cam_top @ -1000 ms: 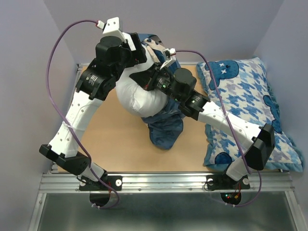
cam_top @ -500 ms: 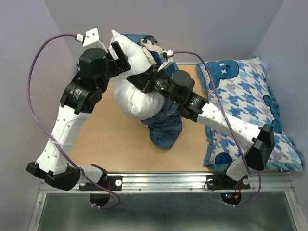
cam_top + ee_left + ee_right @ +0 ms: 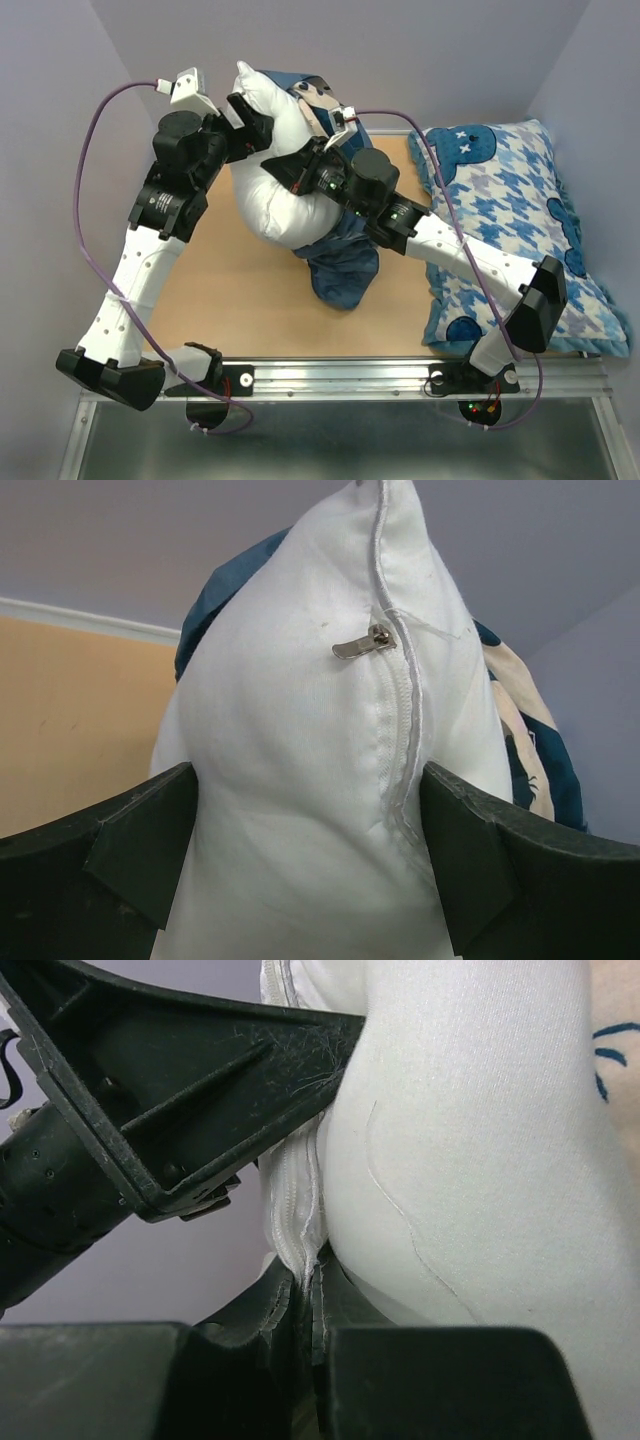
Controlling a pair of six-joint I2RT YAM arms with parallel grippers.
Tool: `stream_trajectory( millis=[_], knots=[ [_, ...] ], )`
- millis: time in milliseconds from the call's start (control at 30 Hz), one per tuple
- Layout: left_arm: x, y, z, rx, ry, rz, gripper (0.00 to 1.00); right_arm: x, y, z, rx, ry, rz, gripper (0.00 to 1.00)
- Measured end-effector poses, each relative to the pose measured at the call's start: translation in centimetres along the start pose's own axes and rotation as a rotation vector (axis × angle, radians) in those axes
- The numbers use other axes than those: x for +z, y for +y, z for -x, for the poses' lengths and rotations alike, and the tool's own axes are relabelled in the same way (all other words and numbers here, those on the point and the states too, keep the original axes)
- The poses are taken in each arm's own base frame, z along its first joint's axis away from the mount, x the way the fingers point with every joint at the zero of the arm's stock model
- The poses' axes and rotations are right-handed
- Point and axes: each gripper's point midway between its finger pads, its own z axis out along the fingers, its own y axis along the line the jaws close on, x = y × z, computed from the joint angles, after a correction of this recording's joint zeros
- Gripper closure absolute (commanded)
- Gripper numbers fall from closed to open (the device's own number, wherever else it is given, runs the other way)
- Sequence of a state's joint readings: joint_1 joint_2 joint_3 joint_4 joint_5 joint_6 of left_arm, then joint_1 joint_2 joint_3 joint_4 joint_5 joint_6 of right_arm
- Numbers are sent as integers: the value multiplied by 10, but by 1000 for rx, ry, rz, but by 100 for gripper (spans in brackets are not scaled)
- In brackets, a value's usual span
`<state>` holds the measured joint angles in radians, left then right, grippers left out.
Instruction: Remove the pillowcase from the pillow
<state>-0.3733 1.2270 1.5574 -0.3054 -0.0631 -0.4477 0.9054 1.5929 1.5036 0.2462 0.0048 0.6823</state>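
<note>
The white pillow (image 3: 275, 195) stands on end at the table's back, its top end bare and raised. The slate-blue pillowcase (image 3: 345, 268) is bunched around its lower end and also shows behind its top. My left gripper (image 3: 248, 108) reaches open-jawed around the pillow's top end from the left; in the left wrist view the pillow (image 3: 300, 730) with its zipper pull (image 3: 362, 642) fills the gap between my left gripper's (image 3: 310, 820) jaws, pillowcase (image 3: 215, 600) behind. My right gripper (image 3: 300, 170) is shut on the pillow's zipper seam, as the right wrist view (image 3: 318, 1278) shows beside the pillow (image 3: 470, 1140).
A blue-and-white houndstooth pillow (image 3: 510, 230) with cartoon heads lies along the right side of the wooden table (image 3: 230, 290). Grey walls close in behind and at both sides. The left arm's black jaw (image 3: 180, 1090) crosses the right wrist view.
My left arm has moved slightly left and toward the table's front, and the pillow's white top end has come up out of the pillowcase. The right gripper has stayed on the seam.
</note>
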Motion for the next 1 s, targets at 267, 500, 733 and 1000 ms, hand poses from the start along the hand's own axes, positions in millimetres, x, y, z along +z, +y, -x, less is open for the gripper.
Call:
stream_trajectory(
  millis=[267, 500, 733, 1000],
  knots=[
    [9, -8, -11, 18, 28, -99, 39, 8, 5, -19, -27, 27, 6, 99],
    [32, -2, -37, 61, 123, -103, 100, 17, -11, -30, -105, 77, -53, 45],
    [26, 2, -49, 132, 153, -112, 100, -20, 13, -14, -199, 113, -65, 13],
    [0, -11, -55, 246, 153, -185, 100, -69, 20, 79, -341, -95, -239, 4]
  ],
)
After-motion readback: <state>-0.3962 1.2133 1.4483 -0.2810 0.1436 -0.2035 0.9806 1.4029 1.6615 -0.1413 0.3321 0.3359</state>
